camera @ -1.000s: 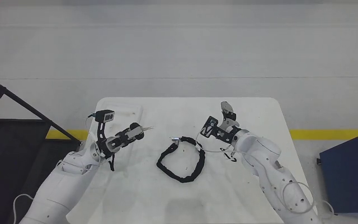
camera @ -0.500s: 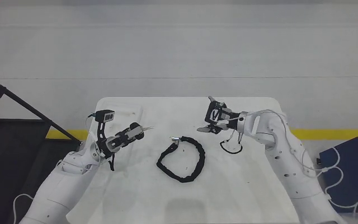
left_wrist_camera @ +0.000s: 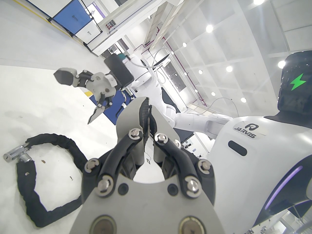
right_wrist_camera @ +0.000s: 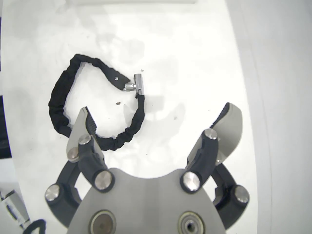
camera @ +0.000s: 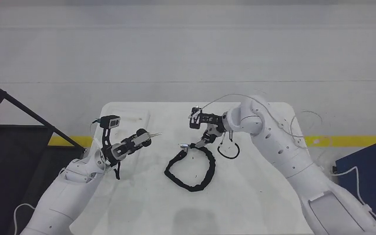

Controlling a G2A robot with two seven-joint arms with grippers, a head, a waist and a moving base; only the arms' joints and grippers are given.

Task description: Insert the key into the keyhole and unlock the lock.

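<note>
Swung across from right of the chain lock (camera: 191, 176), the right gripper (right_wrist_camera: 156, 108) now hangs near its cylinder (right_wrist_camera: 139, 83), jaws wide and empty, probably to brace it. Left of the lock, the left gripper (left_wrist_camera: 146, 113) is pinched closed on the key.

The black fabric-sleeved chain lock (right_wrist_camera: 58, 93) lay flat on the white table (right_wrist_camera: 195, 62), near its middle, curled in an uneven closed loop; its two ends met at a short silver cylindrical lock barrel (right_wrist_camera: 139, 85), which lay on its side at the loop's far edge; the keyhole could not be made out.
</note>
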